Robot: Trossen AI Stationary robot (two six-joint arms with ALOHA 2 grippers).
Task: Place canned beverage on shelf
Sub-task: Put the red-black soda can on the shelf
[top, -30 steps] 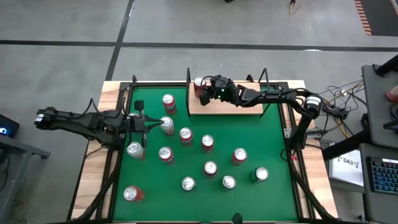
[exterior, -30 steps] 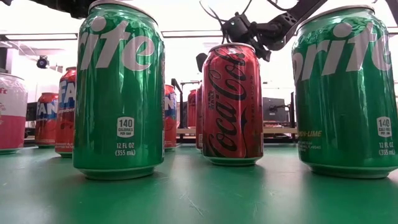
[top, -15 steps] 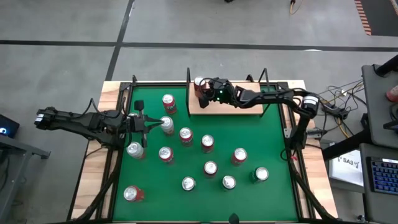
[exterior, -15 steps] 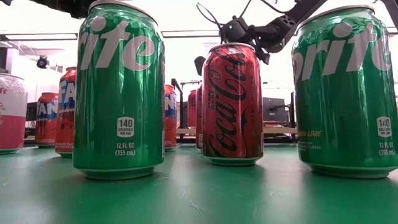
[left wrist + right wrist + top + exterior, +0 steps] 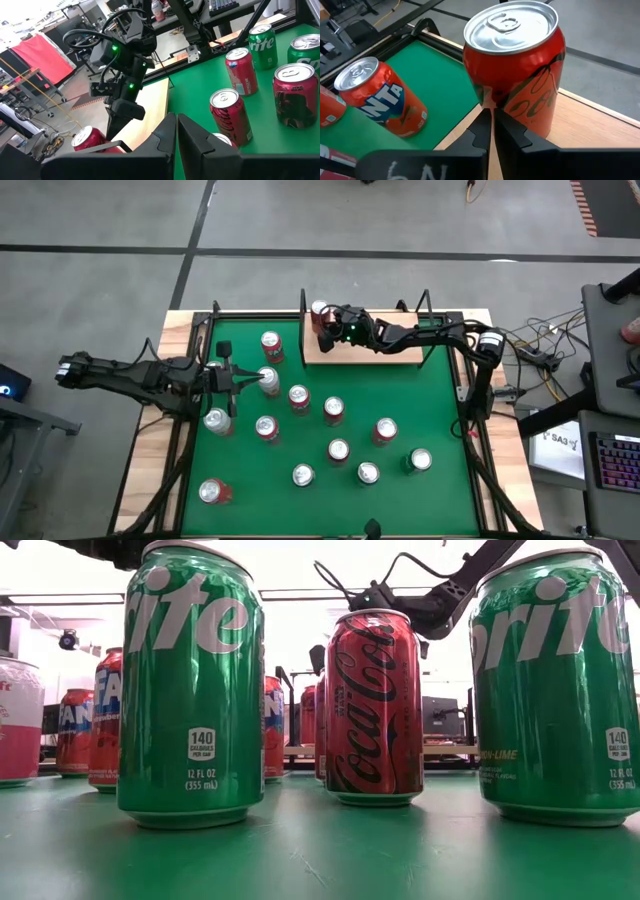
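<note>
**Red Coca-Cola can stands on the shelf's end, both pincers pressed together**

The right pincer (image 5: 333,326) hangs over the light tan wooden shelf with thin black metal uprights (image 5: 385,348), its two dark fingers (image 5: 485,131) pressed together with nothing between them. Just ahead of the fingertips, at the shelf's left end by the corner, stands the red aluminium Coca-Cola can with a silver top (image 5: 516,65), upright on the wood; whether the tips touch it cannot be told.

The left pincer (image 5: 240,381) waits high over the left part of the green felt surface (image 5: 440,410), fingers likewise shut and empty, its tips above a silver-topped can (image 5: 268,380).

In the right wrist view, an orange Fanta can (image 5: 381,96) stands on the felt just off the shelf's edge. The low view shows two green Sprite cans (image 5: 192,685), the nearer one printed "140 calories per can" and "12 fl oz (355 mL)", the other reading "lemon-lime". Between them is a dark red Coca-Cola can with black script (image 5: 374,705), and a blue-lettered Fanta can (image 5: 106,720) stands farther back.

From above, thirteen cans stand on the felt, plus one on the shelf: fourteen in all, every one upright.
</note>
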